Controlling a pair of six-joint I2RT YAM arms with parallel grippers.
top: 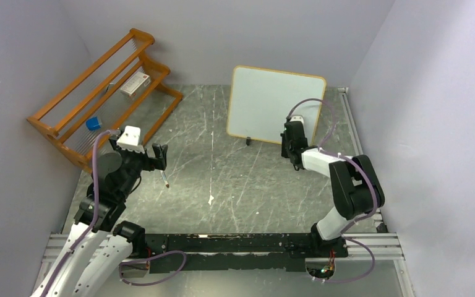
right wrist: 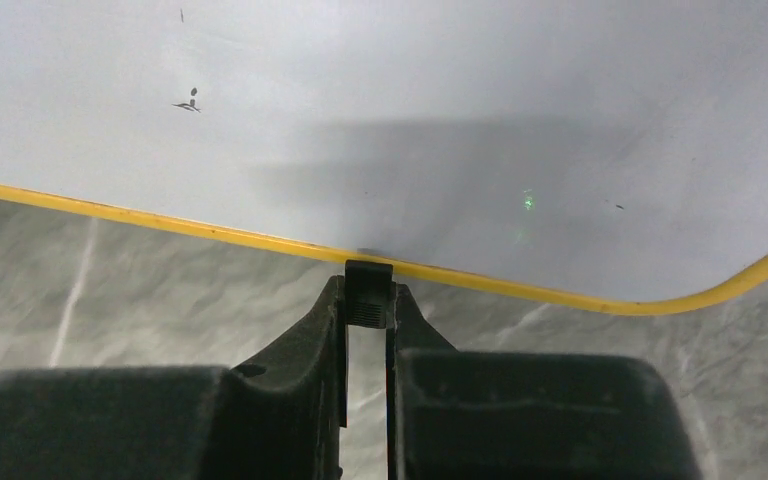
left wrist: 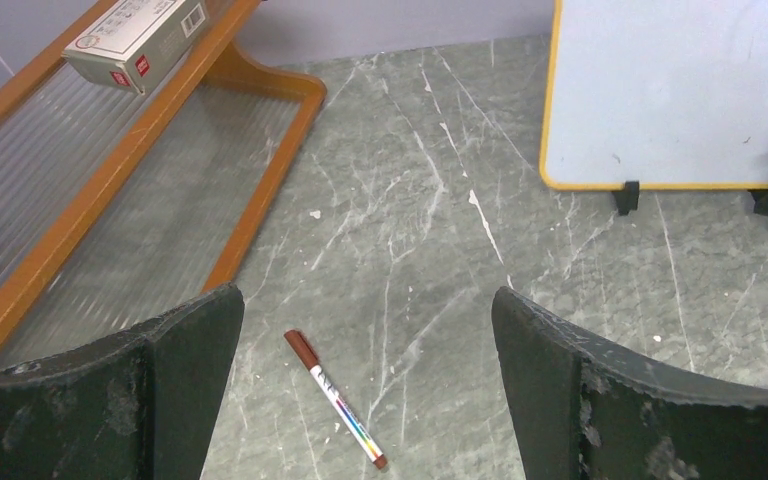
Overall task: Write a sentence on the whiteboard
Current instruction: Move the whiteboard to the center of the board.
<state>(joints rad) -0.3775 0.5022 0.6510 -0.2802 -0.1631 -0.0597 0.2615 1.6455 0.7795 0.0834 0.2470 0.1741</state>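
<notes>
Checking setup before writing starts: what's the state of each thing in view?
Board: standing on its feet, blank but for tiny specks.
Right gripper: shut on the board's foot.
Marker: lying flat on the table, not held.
Left gripper: open, empty, above the marker.
Box: lying on the rack.

A lab: grey booth walls (top: 12, 74), aluminium rail (top: 386, 247).

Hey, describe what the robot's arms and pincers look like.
Left arm and right arm: white and black links, with lilac cables looping alongside. Left pincer and right pincer: two scuffed matte-black fingers each. The left wrist carries a white block.
</notes>
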